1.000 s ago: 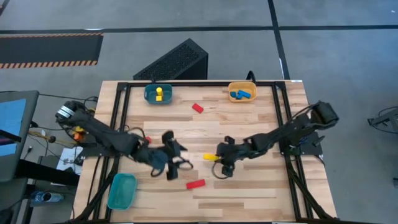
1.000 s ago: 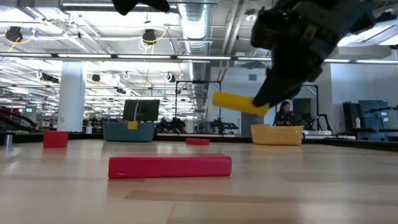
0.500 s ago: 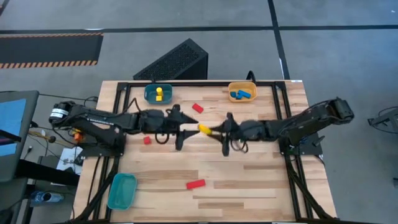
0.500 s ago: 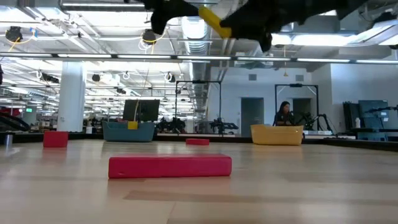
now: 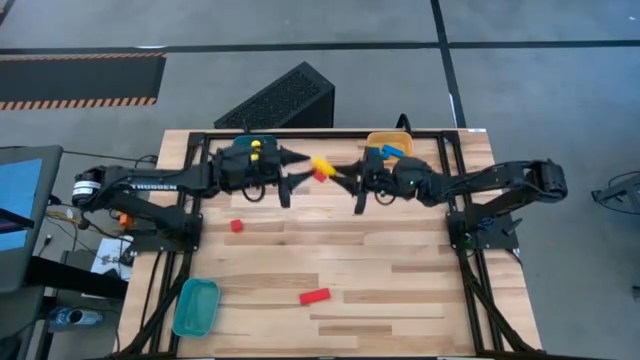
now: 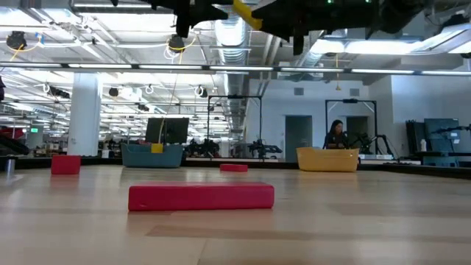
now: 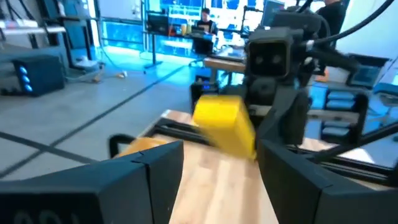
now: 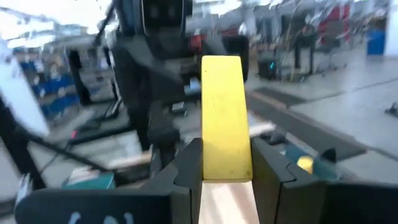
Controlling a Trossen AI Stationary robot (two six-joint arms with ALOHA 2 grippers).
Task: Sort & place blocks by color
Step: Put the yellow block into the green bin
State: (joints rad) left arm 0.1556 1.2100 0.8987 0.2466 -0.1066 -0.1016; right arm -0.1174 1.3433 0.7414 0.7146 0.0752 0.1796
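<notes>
A yellow bar block (image 5: 321, 165) hangs in the air over the far middle of the table, with my right gripper (image 5: 342, 176) shut on it. Coming from the left, my left gripper (image 5: 300, 175) faces it, open. Its fingers (image 7: 155, 174) stand just short of the bar's free end (image 7: 222, 121), and I see no touch. The bar also shows at the top of the low view (image 6: 246, 13). On the table lie a red block (image 5: 322, 179) under the bar, a small red cube (image 5: 236, 226) and a red bar (image 5: 314, 296). My right gripper pinches the yellow bar's end nearest to it (image 8: 227, 167) between its two fingers. The fingers come level from the table's right and lie along the bar. The bar sticks straight out past the fingertips toward my left gripper, lifted clear of the table.
At the far edge, a teal bin (image 5: 262, 152) with a yellow block sits partly under my left arm. An orange bin (image 5: 385, 141) holds blue blocks. Another teal bin (image 5: 195, 306) stands at the near left corner. Black frame rails run along the table's sides.
Both grippers have risen and gone toward the table's far edge, coming to face each other. My right gripper has tipped from pointing down to level, carrying the yellow bar up from the table's middle. My left gripper has come almost straight out from the table's middle.
</notes>
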